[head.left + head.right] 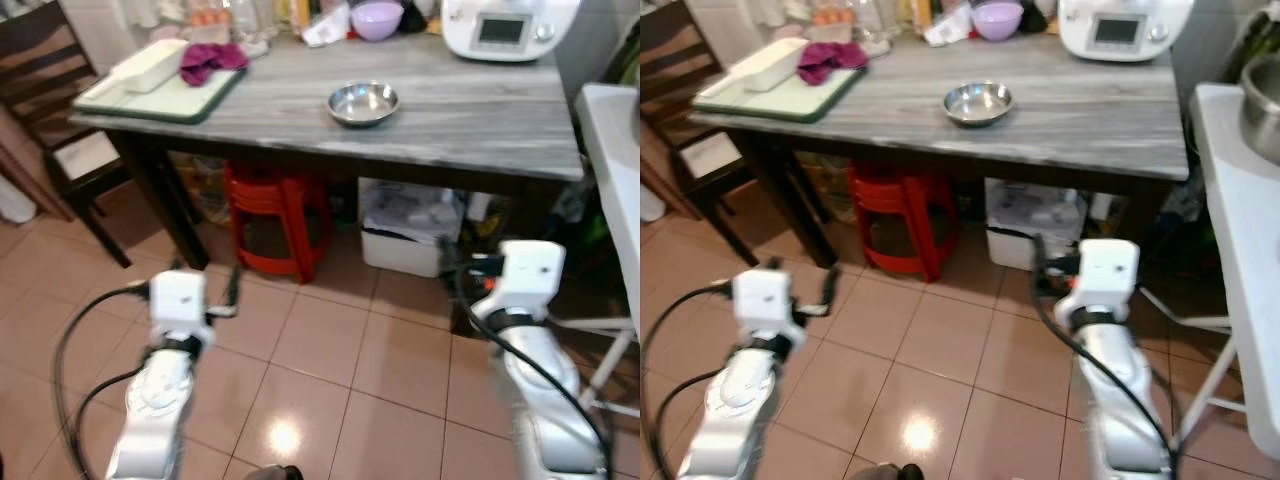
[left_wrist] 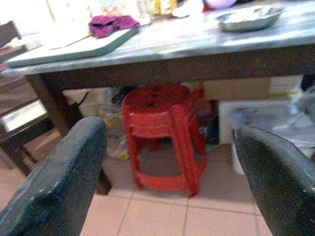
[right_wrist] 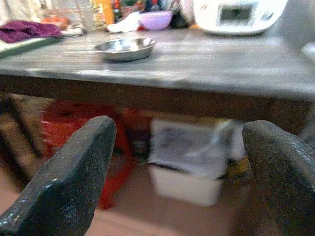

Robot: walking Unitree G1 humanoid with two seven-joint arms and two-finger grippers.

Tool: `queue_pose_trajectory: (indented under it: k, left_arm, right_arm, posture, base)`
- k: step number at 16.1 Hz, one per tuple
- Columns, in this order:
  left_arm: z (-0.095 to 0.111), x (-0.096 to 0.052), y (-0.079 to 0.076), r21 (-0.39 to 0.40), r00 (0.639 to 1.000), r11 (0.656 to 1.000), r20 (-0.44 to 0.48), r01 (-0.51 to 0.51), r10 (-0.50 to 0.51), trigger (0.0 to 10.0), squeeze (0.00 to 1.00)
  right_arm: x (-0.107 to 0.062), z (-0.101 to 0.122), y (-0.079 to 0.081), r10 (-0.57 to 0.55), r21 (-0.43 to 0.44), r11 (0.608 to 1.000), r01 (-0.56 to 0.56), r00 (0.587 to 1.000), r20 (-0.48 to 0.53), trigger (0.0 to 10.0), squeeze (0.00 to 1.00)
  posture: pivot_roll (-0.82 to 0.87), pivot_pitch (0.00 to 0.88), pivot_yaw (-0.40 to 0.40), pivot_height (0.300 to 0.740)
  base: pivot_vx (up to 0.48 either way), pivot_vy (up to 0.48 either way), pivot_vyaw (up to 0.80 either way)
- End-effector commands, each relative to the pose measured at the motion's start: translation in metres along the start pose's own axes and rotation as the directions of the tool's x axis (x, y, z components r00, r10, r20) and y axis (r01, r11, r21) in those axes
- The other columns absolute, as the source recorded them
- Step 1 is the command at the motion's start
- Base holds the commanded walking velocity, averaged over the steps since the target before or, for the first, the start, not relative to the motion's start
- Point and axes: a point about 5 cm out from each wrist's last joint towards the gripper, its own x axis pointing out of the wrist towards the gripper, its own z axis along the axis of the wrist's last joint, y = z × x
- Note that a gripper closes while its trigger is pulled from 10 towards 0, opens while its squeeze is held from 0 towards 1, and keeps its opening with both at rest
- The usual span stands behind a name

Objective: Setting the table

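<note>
Nearest the head camera are both silver arms, held at about table height over the tiled floor in front of the table (image 1: 480, 140), well short of its edge. On the left, the left pincer (image 2: 172, 182) has its two black fingers spread wide with nothing between them, looking under the table at a stack of red stools (image 1: 275, 215). Up on the table's left end lie a green tray (image 1: 150, 100) carrying a white oblong dish (image 1: 150, 65) and a crumpled magenta cloth (image 1: 208, 60). Near the middle sits the steel bowl (image 1: 364, 102), alone and just back from the front edge; it looks light, rigid and slick, so pinching its thin rim across the wall seems the surest hold. Behind it stand a lilac bowl (image 1: 377, 18) and a white appliance (image 1: 505, 28), both cut off by the frame. On the right, the right pincer (image 3: 182, 172) is likewise spread and empty. Clutter at the table's back is too blurred to name.
</note>
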Motion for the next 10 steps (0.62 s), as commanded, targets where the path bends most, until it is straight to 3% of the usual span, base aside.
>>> queue_pose_trajectory:
  k: [1,3,4,5,10]
  left_arm:
    - [0.0024,0.0026,0.0046,0.013,1.0,1.0,0.006,0.001,-0.001,10.0,0.0]
    - [0.0028,0.0037,0.0041,0.009,1.0,1.0,0.007,0.012,-0.012,10.0,0.0]
    - [0.003,0.0034,0.0029,0.007,1.0,1.0,0.005,0.025,-0.025,10.0,0.0]
    - [0.0034,0.0033,0.0021,0.005,0.999,0.999,0.007,0.036,-0.036,10.0,0.0]
    - [0.0042,0.0037,0.003,0.007,0.999,0.999,0.005,0.051,-0.051,10.0,0.0]
  right_arm:
    - [0.0006,-0.0017,0.0056,0.009,0.002,1.0,-0.009,1.0,0.001,10.0,0.0]
    - [-0.0007,-0.0033,0.0034,-0.018,0.008,1.0,0.018,1.0,-0.007,10.0,0.0]
    - [-0.0027,-0.0043,0.005,-0.008,0.069,0.998,0.01,1.0,-0.027,10.0,0.0]
    - [-0.004,-0.0029,0.0053,-0.011,0.043,0.999,0.012,1.0,-0.016,10.0,0.0]
    - [-0.0076,-0.0069,0.0064,-0.028,0.092,0.995,0.032,0.999,-0.04,10.0,0.0]
  posture:
    - [-0.15,0.15,0.079,0.74]
    - [-0.15,0.154,0.087,0.74]
    - [-0.15,0.159,0.092,0.74]
    - [-0.16,0.162,0.095,0.74]
    - [-0.15,0.17,0.11,0.74]
  base:
    - [0.0,0.0,0.0]
    - [0.0,0.0,0.0]
    - [0.0,0.0,0.0]
    - [0.0,0.0,0.0]
    - [0.0,0.0,0.0]
